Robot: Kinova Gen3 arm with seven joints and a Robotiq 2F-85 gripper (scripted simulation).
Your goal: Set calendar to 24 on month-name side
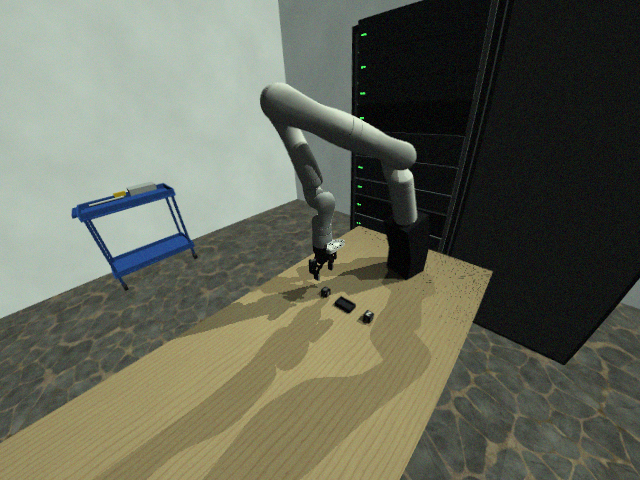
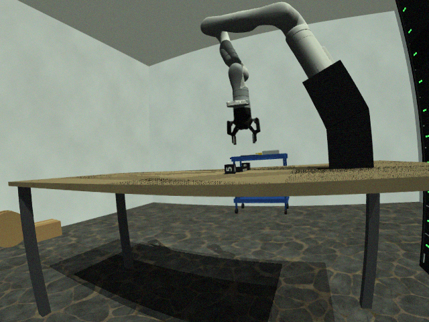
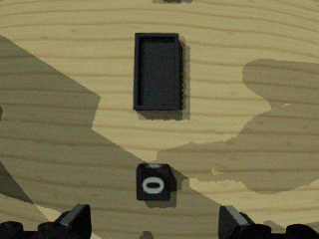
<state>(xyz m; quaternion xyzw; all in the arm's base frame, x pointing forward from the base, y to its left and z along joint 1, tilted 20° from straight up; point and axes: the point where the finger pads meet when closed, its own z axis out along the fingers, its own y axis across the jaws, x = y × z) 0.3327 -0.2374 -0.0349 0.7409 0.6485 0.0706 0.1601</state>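
We see the tray (image 1: 344, 304) (image 3: 159, 74) as a small, dark, shallow rectangle with straight raised walls and a plain inner floor; it lies flat on the pale, wood-grained surface (image 1: 310, 392) (image 2: 221, 187) (image 3: 214, 30). Between the two cubes it stands apart from both, holding neither. The nearer cube in our wrist view (image 1: 325, 292) (image 3: 154, 182) is black, with a rounded white 0 on its top face. The other cube (image 1: 367, 316) (image 2: 229, 168) is black too, and from the exterior we read a white 5, turned on its side, on one face. Our jaws (image 1: 324, 270) (image 2: 244, 139) hang above the surface, spread nearly fully and gripping nothing.
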